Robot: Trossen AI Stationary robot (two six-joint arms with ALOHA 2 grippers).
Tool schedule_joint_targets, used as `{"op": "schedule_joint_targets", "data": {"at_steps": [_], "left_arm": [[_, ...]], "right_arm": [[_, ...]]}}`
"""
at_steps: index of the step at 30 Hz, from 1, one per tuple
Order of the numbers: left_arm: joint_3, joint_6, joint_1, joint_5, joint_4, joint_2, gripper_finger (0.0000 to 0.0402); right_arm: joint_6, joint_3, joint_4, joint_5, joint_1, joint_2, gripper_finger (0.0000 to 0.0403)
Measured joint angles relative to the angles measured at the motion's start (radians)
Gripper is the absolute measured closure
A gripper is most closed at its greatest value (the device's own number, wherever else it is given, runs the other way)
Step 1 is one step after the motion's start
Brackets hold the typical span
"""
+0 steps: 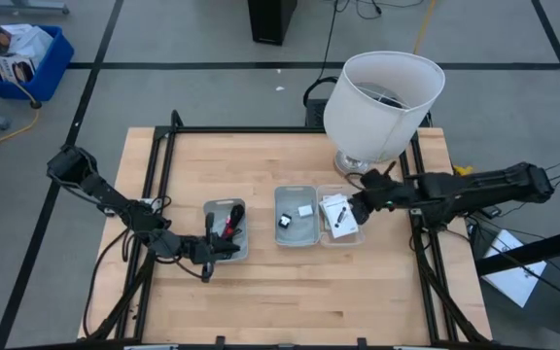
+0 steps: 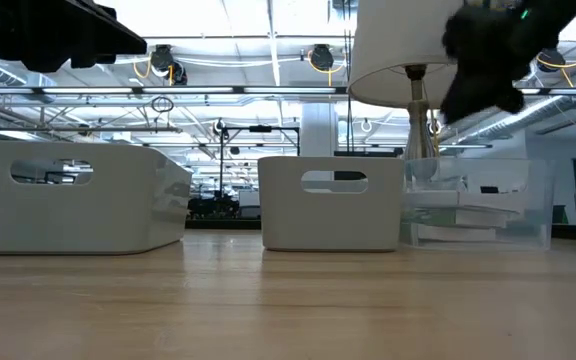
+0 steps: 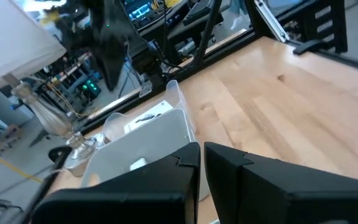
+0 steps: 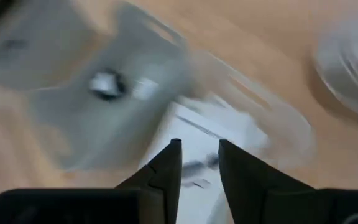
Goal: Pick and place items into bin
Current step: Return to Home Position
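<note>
The right hand [image 1: 361, 207] is held over the right edge of the transparent bin [image 1: 339, 238], fingers parted, nothing gripped. The white cards [image 1: 335, 214] are seen inside that bin, the tiny blocks [image 1: 304, 210] in the middle grey bin [image 1: 297, 239], and the cables [image 1: 229, 226] in the left grey bin [image 1: 224, 206], above which the closed, empty left hand [image 1: 229, 249] is found. No item is seen loose on the desk [image 1: 290, 292], so withdrawal to rest is judged the step in hand. A lift clear of rim and lampshade [image 1: 382, 97] is called for.

Bright, even light from ceiling strips [image 2: 268, 40], with soft, faint shadows.
</note>
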Motion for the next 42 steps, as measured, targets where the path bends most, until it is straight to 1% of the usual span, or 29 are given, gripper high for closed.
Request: {"op": "schedule_joint_targets", "data": {"at_steps": [3, 4, 7, 9, 10, 13, 15, 16, 18, 19, 21, 22, 24, 27, 29, 33, 36, 38, 40, 42], "left_arm": [[0.0, -0.055, 0.0, 0.0, 0.016, 0.0, 0.0371], [0.0, -0.064, 0.0, 0.0, 0.023, 0.0, 0.0371], [0.0, -0.069, 0.0, 0.007, 0.025, 0.0, 0.0371], [0.0, -0.058, 0.0, 0.005, 0.025, 0.0, 0.0379], [0.0, -0.051, 0.0, -0.006, 0.024, 0.0, 0.0388], [0.0, -0.033, 0.02, -0.077, 0.024, 0.0, 0.0395], [0.0, -0.025, 0.057, -0.09, 0.018, -0.007, 0.0396], [0.0, -0.025, 0.084, -0.073, 0.017, -0.012, 0.0397], [0.0, -0.018, 0.151, -0.005, 0.021, -0.02, 0.0398], [0.0, -0.003, 0.176, 0.031, 0.018, -0.035, 0.0398], [-0.001, 0.05, 0.192, 0.084, 0.02, -0.088, 0.0399], [-0.001, 0.076, 0.189, 0.092, 0.025, -0.123, 0.0399], [-0.007, 0.123, 0.166, 0.088, 0.016, -0.208, 0.0399], [-0.04, 0.152, 0.115, 0.077, -0.023, -0.355, 0.04], [-0.084, 0.154, 0.098, 0.06, -0.038, -0.442, 0.04], [-0.194, 0.138, 0.11, 0.039, -0.037, -0.572, 0.04], [-0.273, 0.122, 0.156, 0.125, 0.005, -0.655, 0.0401], [-0.298, 0.098, 0.2, 0.155, 0.007, -0.7, 0.0401], [-0.3, 0.077, 0.247, 0.194, -0.045, -0.738, 0.0401], [-0.291, 0.063, 0.298, 0.267, -0.111, -0.764, 0.0401]], "right_arm": [[-0.165, 0.007, 0.088, 0.005, 0.066, -0.067, 0.0316], [-0.208, 0.007, 0.122, 0.026, 0.097, -0.083, 0.0323], [-0.366, -0.004, 0.247, 0.106, 0.202, -0.105, 0.0359], [-0.492, -0.028, 0.324, 0.134, 0.274, -0.105, 0.0388], [-0.548, -0.042, 0.361, 0.138, 0.304, -0.103, 0.0395], [-0.67, -0.082, 0.448, 0.2, 0.356, -0.103, 0.0396], [-0.737, -0.104, 0.459, 0.216, 0.357, -0.113, 0.04], [-0.757, -0.114, 0.463, 0.222, 0.347, -0.119, 0.0401], [-0.78, -0.133, 0.485, 0.227, 0.314, -0.139, 0.0402], [-0.794, -0.141, 0.499, 0.208, 0.295, -0.154, 0.0402], [-0.816, -0.159, 0.527, 0.168, 0.271, -0.196, 0.0402], [-0.82, -0.17, 0.539, 0.161, 0.264, -0.223, 0.0402], [-0.822, -0.198, 0.557, 0.157, 0.262, -0.287, 0.0402], [-0.797, -0.263, 0.571, 0.156, 0.263, -0.384, 0.0402], [-0.775, -0.321, 0.594, 0.156, 0.263, -0.435, 0.0403], [-0.791, -0.421, 0.674, 0.155, 0.263, -0.512, 0.0403], [-0.813, -0.474, 0.715, 0.155, 0.262, -0.565, 0.0403], [-0.823, -0.499, 0.727, 0.153, 0.259, -0.595, 0.0403], [-0.828, -0.511, 0.727, 0.148, 0.252, -0.618, 0.0403], [-0.845, -0.517, 0.73, 0.121, 0.242, -0.639, 0.0403]]}}
